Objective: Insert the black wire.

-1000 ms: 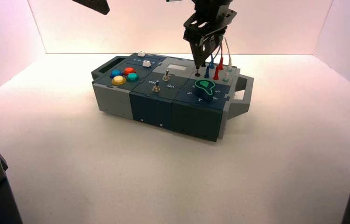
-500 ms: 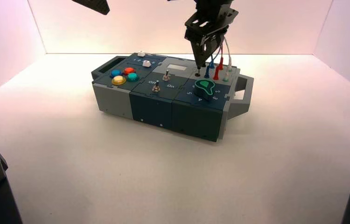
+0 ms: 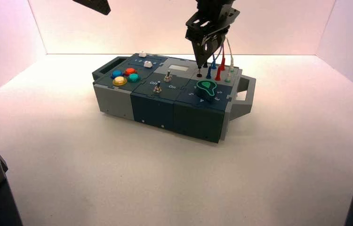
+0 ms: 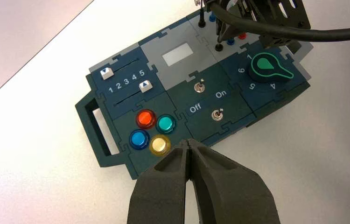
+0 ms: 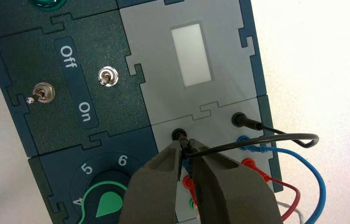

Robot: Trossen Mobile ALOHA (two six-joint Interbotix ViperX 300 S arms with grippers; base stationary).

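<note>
The black wire [image 5: 276,138] is a thin dark loop. One of its plugs sits in the black socket [image 5: 241,120] at the box's far edge. My right gripper [image 5: 185,145] is shut on the other black plug [image 5: 184,140], whose tip is at the mouth of the neighbouring black socket [image 5: 178,134]. From above, the right gripper [image 3: 199,63] points down over that socket [image 3: 199,74], just behind the green knob [image 3: 206,86]. My left gripper [image 4: 190,143] is shut on nothing and hovers high off the box's button end.
A blue-plugged wire [image 5: 318,179] and a red-plugged wire [image 5: 285,186] stand in sockets beside the black one. The box [image 3: 153,106] also carries two toggle switches [image 5: 108,77], a white display [image 5: 192,55], two sliders [image 4: 126,79] and several coloured buttons [image 4: 152,130]. White walls enclose the table.
My right gripper, still holding the plug, has stayed in place over the black socket. The left arm has not moved.
</note>
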